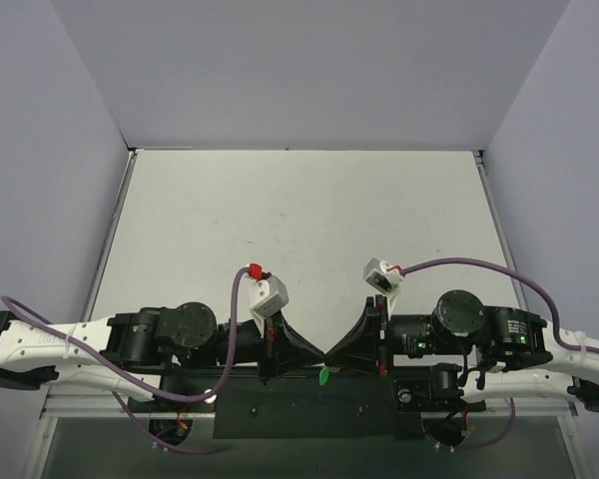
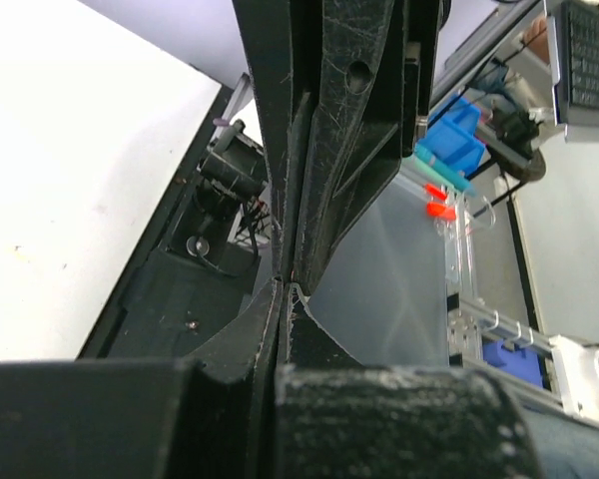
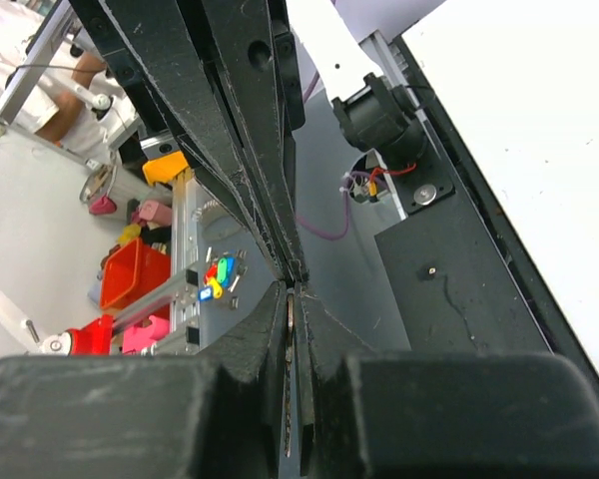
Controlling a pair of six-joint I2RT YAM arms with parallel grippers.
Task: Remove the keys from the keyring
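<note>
Tiny bright green oval keyring [image 1: 323, 377] at lower centre of the overhead view, just under the spot where the two gripper tips meet, right by the upper edge of the flat black base plate [image 1: 304, 409] between the arm bases. Not visible in either wrist view. Small silver-grey metal key too small or too hidden to make out clearly.

Black left gripper [image 1: 317, 358] reaching in from the left, black right gripper [image 1: 330, 356] from the right, tip to tip in a shallow V in the lower middle of the frame. Both raised high, over the near edge of the white counter [image 1: 299, 220].

From the left wrist: own fingers [image 2: 230, 339] at bottom centre pressed together, only a hairline seam between them. Other arm's pair entering from the top edge, likewise closed, touching them nose to nose at mid-frame.

From the right wrist: same meeting, mirrored — own fingers [image 3: 250, 329] at the bottom squeezed to a thin slit. Pale sliver inside that slit, most likely the key. Right pair most likely pinches the key, the green piece hanging just below. Cannot tell whether the left pair pinches the key too.

Purple cables [image 1: 459, 264] looping from the white wrist-camera housings [image 1: 270, 296] back along each arm.
</note>
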